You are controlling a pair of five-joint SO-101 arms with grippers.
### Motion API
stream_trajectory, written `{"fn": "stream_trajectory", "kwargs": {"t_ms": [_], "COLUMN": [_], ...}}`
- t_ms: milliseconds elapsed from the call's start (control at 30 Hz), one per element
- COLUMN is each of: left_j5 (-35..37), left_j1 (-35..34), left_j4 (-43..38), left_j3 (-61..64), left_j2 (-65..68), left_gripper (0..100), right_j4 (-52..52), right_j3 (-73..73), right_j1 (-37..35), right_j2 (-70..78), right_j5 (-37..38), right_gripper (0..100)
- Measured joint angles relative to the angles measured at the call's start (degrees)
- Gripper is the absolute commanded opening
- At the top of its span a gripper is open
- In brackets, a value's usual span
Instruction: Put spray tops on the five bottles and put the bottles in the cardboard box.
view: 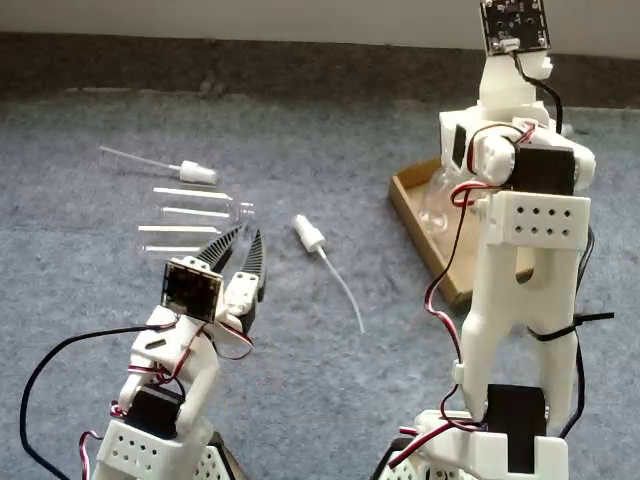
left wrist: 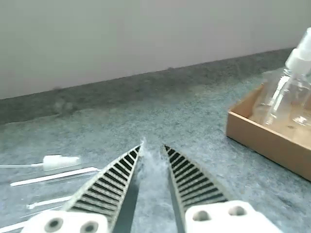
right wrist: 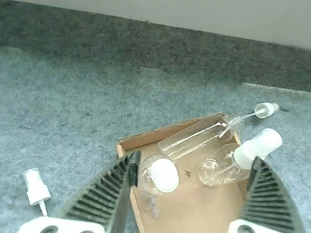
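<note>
Right wrist view, cardboard box (right wrist: 194, 209) under right tool (right wrist: 194, 159)

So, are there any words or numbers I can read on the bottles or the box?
No words, numbers or signs can be read anywhere.
The cardboard box is plain, apart from one tiny dark mark on its floor, too small to read.
The clear bottles in it show no labels.
The spray tops are plain white.
The circuit board atop an arm: any print is too small to read.

No readable text, labels or numbers appear anywhere.
</note>
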Motion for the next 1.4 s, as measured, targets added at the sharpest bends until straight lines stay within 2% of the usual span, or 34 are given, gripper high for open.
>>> {"fn": "stream_trajectory", "kwargs": {"t_ms": [233,333,500,833,1000,1200,1400], "left_j5": [0.0,0.0,0.0,0.0,0.0,0.0,0.0], "left_j1": [-10.11,-12.57,-16.26,-21.71,-23.38,-23.56,-30.51], "left_j4": [-2.2,1.23,8.44,9.05,9.05,10.02,10.02], "left_j3": [-0.26,-1.23,-5.45,-6.95,-7.91,-7.91,-10.64], "left_j2": [0.0,-0.09,-0.09,-0.09,-0.09,-0.09,-0.09], "left_gripper": [0,0,0,0,0,0,0], "right_j4": [16.97,21.01,23.21,24.35,23.3,13.71,2.55], "right_j3": [-10.81,-12.4,-12.48,-5.1,2.11,13.19,25.67], "right_j1": [-7.47,-11.16,-15.38,-25.32,-28.4,-31.12,-33.67], "right_j2": [-0.09,-0.09,-0.09,-0.79,-0.79,-0.79,-0.79], "right_j5": [0.09,0.0,0.0,0.0,0.0,0.0,1.76], "right_gripper": [29.6,25.8,10.9,10.2,10.2,10.6,10.6]}}
